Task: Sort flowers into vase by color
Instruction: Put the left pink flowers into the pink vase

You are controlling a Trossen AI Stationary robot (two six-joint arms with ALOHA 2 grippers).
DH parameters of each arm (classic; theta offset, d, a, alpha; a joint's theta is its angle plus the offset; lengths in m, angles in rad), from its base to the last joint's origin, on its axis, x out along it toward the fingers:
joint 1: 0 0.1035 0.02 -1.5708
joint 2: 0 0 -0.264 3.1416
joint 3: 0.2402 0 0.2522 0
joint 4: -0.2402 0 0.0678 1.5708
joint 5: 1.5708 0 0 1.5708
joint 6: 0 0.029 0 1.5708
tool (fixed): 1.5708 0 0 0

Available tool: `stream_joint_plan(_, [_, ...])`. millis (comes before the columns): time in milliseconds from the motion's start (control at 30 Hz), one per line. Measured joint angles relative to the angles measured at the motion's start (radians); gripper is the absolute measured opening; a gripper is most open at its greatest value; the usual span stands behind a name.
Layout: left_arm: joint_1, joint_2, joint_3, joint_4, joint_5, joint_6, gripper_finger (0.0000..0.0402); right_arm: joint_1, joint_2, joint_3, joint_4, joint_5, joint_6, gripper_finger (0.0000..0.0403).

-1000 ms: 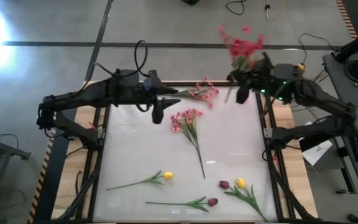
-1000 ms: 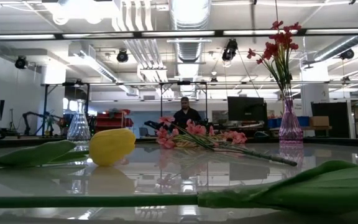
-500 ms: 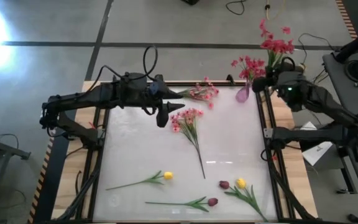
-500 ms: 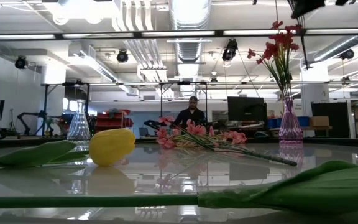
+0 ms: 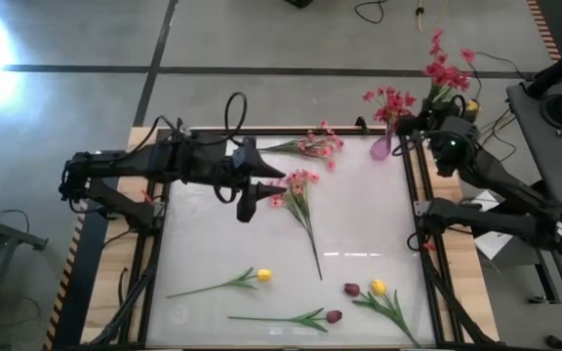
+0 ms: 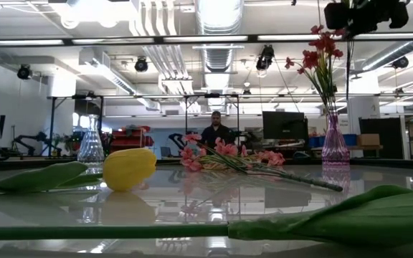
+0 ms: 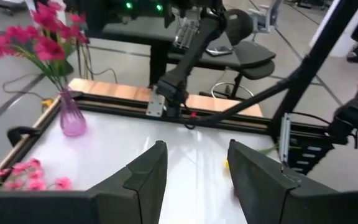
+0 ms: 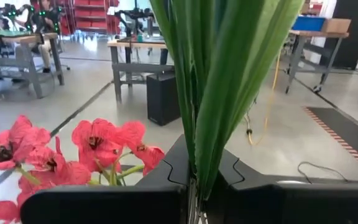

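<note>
Our right gripper (image 8: 194, 180) is pinched tight on the green stem of a red blossom spray (image 5: 447, 68), holding it high by the table's far right corner, just beside the purple vase (image 5: 381, 148). That vase already carries one red spray (image 5: 388, 100); in the low view we see it upright (image 6: 320, 54) in the vase (image 6: 335, 147). Our left gripper (image 7: 194, 171) has its fingers spread with nothing between them, and hangs on an outstretched arm over the far middle of the table (image 5: 213, 244), close to a pink spray (image 5: 294, 187).

Counting what lies on the table: two pink sprays, the second (image 5: 315, 145) near the far edge; two yellow tulip buds (image 5: 263, 276) (image 5: 379, 287); two maroon buds (image 5: 352, 290) (image 5: 334, 317). A clear vase (image 6: 91, 143) stands at the far left.
</note>
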Motion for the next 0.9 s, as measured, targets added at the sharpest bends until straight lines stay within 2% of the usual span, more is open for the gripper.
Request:
stream_joint_plan(167, [-0.016, -0.002, 0.000, 0.001, -0.002, -0.001, 0.0157, -0.018, -0.007, -0.015, 0.047, 0.001, -0.044, 0.0013])
stream_joint_plan(400, [-0.015, -0.008, 0.000, -0.004, -0.007, -0.009, 0.0157, -0.070, 0.009, -0.130, 0.278, -0.045, -0.060, 0.0013])
stream_joint_plan(500, [-0.017, -0.021, 0.000, -0.033, -0.006, -0.044, 0.0157, -0.081, 0.015, -0.158, 0.288, -0.082, -0.007, 0.0013])
stream_joint_plan(900, [-0.017, -0.067, 0.000, -0.120, -0.008, -0.090, 0.0157, -0.083, 0.099, -0.213, 0.355, -0.107, 0.026, 0.0013])
